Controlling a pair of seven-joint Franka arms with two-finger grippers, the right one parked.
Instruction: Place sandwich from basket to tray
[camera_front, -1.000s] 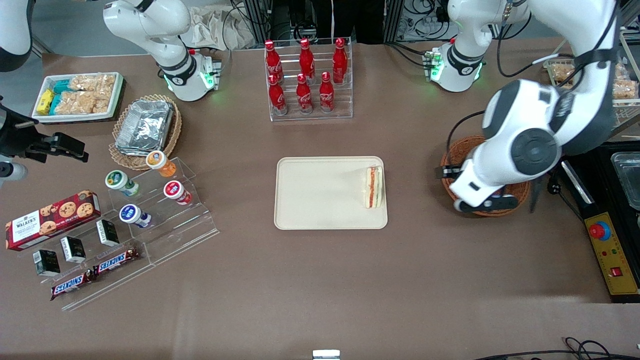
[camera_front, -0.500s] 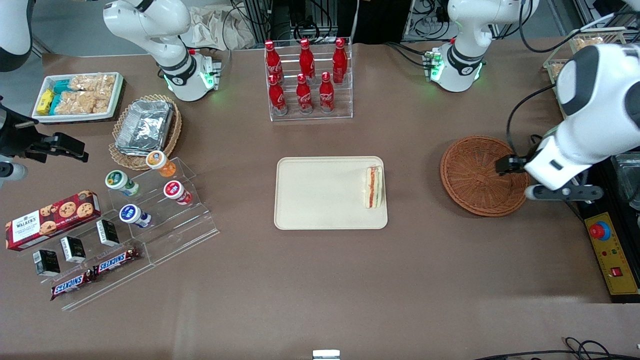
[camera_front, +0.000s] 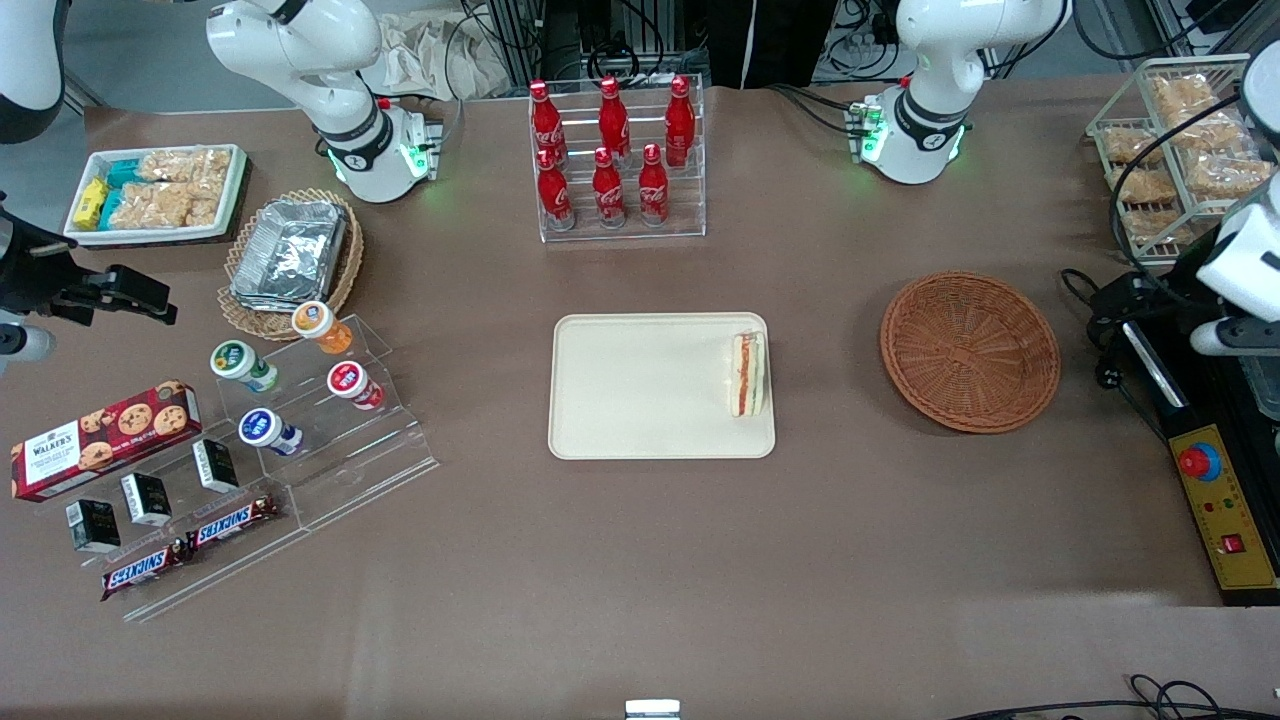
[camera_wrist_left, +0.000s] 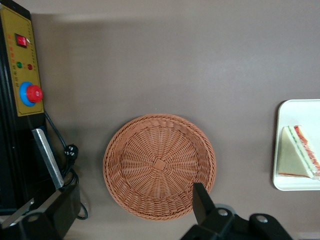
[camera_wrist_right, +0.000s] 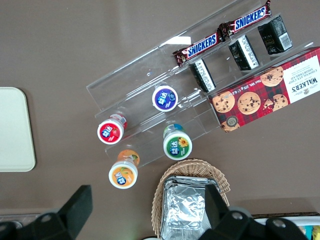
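Observation:
The sandwich (camera_front: 748, 374), a pale wedge with orange-red and green layers, lies on the cream tray (camera_front: 640, 390) at the tray's edge nearest the basket; it also shows as the sandwich (camera_wrist_left: 299, 159) on the tray (camera_wrist_left: 281, 145). The round reddish-brown basket (camera_front: 970, 350) holds nothing, as the basket (camera_wrist_left: 159, 165) in the wrist view confirms. My gripper (camera_front: 1238, 338) hangs high past the basket, at the working arm's end of the table. It is open, and the gripper (camera_wrist_left: 127, 202) has nothing between its fingers (camera_wrist_left: 201, 204).
A yellow control box with a red button (camera_front: 1225, 505) and black cables (camera_front: 1110, 300) lie beside the basket. A wire rack of snacks (camera_front: 1175, 150) stands at that end. The rack of red bottles (camera_front: 615, 150) is farther from the camera than the tray.
My arm has pulled away from above the basket toward the working arm's end of the table, uncovering the whole basket. The sandwich on the tray has not moved.

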